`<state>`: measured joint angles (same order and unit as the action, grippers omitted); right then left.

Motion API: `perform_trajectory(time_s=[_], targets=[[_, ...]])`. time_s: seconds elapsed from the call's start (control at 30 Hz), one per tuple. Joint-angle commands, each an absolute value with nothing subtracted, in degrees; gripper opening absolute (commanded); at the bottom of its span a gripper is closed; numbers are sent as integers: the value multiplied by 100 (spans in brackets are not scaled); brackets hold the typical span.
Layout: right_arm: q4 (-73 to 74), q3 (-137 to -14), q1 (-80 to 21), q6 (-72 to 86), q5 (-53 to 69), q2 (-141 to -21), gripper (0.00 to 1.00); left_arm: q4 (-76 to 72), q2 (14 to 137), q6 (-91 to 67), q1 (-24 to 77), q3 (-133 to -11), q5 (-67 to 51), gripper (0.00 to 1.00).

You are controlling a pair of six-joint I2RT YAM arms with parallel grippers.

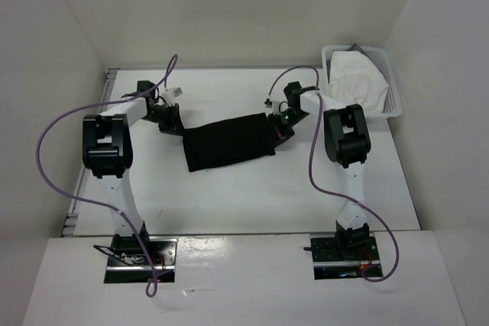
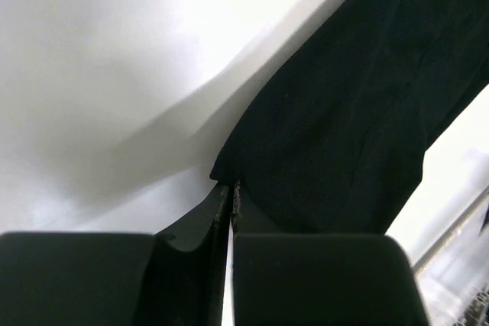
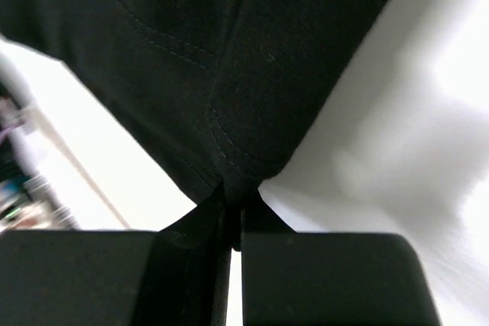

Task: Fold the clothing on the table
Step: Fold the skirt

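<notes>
A white mesh basket (image 1: 393, 95) stands in the far right corner, close to the white wall panels (image 1: 229, 5). A crumpled white cloth (image 1: 355, 82) fills it, heaped above the rim and bulging over its left side. A grey trim shows along the cloth's far edge.

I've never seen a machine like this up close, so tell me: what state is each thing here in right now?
left gripper: shut on one end of the clothing.
right gripper: shut on the opposite end.
clothing: held at both ends, stretched out as a long band between the grippers.
basket: upright, with a white cloth inside.
white cloth: crumpled, heaped in the basket.
</notes>
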<state>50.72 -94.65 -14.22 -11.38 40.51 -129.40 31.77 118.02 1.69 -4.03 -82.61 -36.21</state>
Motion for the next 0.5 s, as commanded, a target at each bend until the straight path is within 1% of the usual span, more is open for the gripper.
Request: perform_trajectory(time_s=[0.0, 0.17, 0.3, 0.47], targets=[[5000, -10009, -1415, -1143, 2630, -12543, 3, 3270, 12050, 299, -413, -8552, -3507, 3], [5378, -10765, -1521, -1090, 2040, -12489, 3, 3270, 12260, 246, -133, -8613, -3560, 3], [5659, -11459, -1889, -1143, 1627, -12542, 3, 3270, 12322, 246, 8, -8561, -3560, 3], [5906, -11865, -2416, -1318, 1346, -12603, 3, 3217, 12322, 193, 70, -8508, -3498, 3]])
